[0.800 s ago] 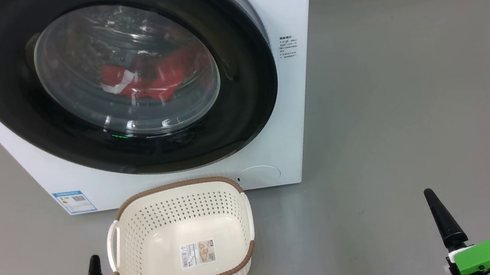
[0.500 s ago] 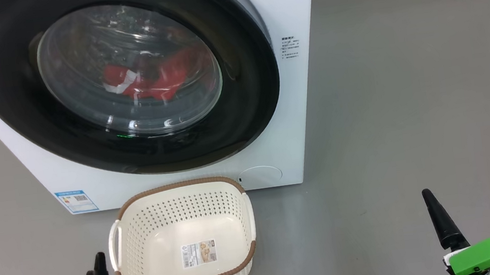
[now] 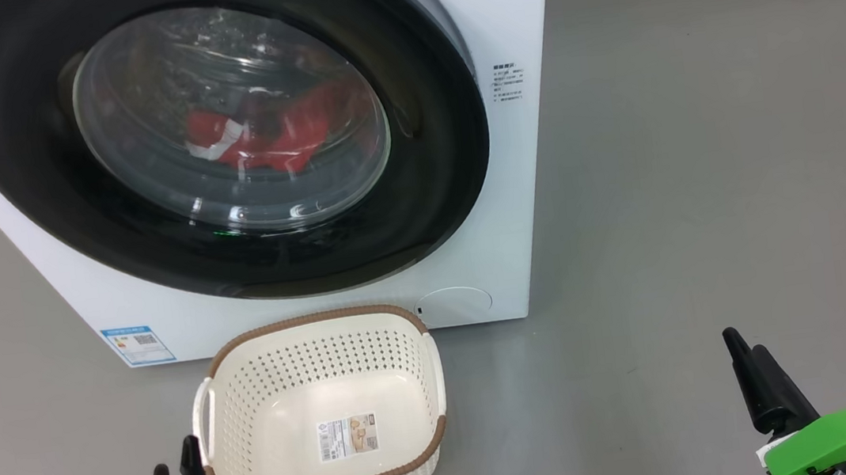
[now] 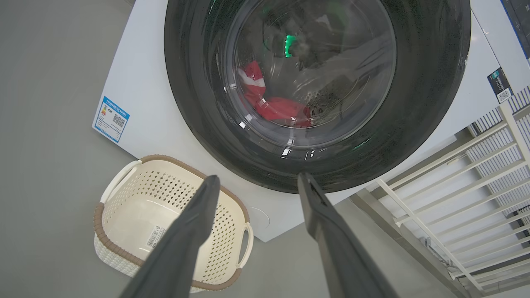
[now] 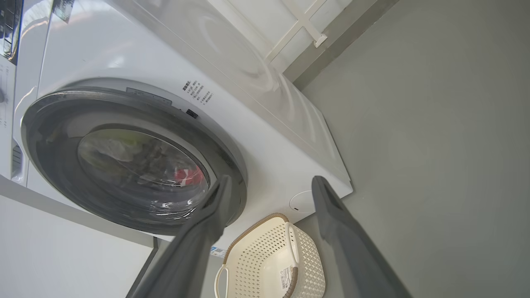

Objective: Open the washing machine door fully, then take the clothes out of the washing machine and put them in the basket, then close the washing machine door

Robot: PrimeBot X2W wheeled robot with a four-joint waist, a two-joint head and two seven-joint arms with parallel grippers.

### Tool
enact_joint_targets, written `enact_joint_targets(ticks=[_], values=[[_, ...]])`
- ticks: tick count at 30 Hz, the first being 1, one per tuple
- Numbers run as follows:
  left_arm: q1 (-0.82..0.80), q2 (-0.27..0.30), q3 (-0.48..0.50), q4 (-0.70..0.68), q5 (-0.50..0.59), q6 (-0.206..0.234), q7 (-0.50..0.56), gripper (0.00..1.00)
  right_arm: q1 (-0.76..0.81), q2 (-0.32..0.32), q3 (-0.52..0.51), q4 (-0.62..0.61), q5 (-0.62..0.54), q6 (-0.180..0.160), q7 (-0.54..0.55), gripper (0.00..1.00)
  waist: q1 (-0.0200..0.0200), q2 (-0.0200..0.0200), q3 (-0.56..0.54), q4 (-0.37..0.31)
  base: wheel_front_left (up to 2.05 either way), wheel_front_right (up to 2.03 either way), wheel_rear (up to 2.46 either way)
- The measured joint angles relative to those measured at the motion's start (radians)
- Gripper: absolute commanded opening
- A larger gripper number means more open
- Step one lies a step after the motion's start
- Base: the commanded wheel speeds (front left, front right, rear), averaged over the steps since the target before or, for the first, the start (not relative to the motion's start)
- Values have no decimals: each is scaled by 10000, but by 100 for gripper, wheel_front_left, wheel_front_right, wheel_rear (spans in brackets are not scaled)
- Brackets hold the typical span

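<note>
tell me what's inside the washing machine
Red clothes with white trim lie inside, seen through the glass of the shut door. Reflections and its black rim hide the rest of the interior.

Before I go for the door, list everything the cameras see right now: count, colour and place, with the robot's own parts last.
washing machine: one, white, on the floor, upper left of the head view
washing machine door: one, black rim with clear glass, looks shut
clothes: one garment, red with white trim, in the drum behind the glass
basket: one, cream with brown rim, on the floor before the machine, only a sticker inside
label: one, blue, machine's lower front corner
rack: one, white bars, beside the machine
floor: grey
left claw: one, dark, open, holding nothing, beside the basket
right claw: one, dark, open, holding nothing, lower right
</note>
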Motion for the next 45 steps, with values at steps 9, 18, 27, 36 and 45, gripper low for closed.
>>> enact_joint_targets(ticks=[9,18,27,36,45], values=[[4,40,-171,-155,1137,52,-268,100,12,-123,94,-73,-943,0,-265,100,0,0,-13,23,0,0,0],[56,59,-251,-267,2188,56,-529,100,202,-259,272,-138,-1929,0,-514,100,0,0,-43,27,0,0,0],[221,94,-380,-422,3294,58,-782,100,234,-341,301,-215,-2769,0,-790,100,0,0,-62,58,0,0,0],[229,138,-479,-552,4297,58,-986,100,307,-458,343,-295,-3622,0,-1016,100,0,0,-64,86,0,0,0],[246,146,-568,-658,5333,58,-1260,100,384,-583,380,-412,-4487,0,-1239,100,0,0,-56,118,0,0,0]])
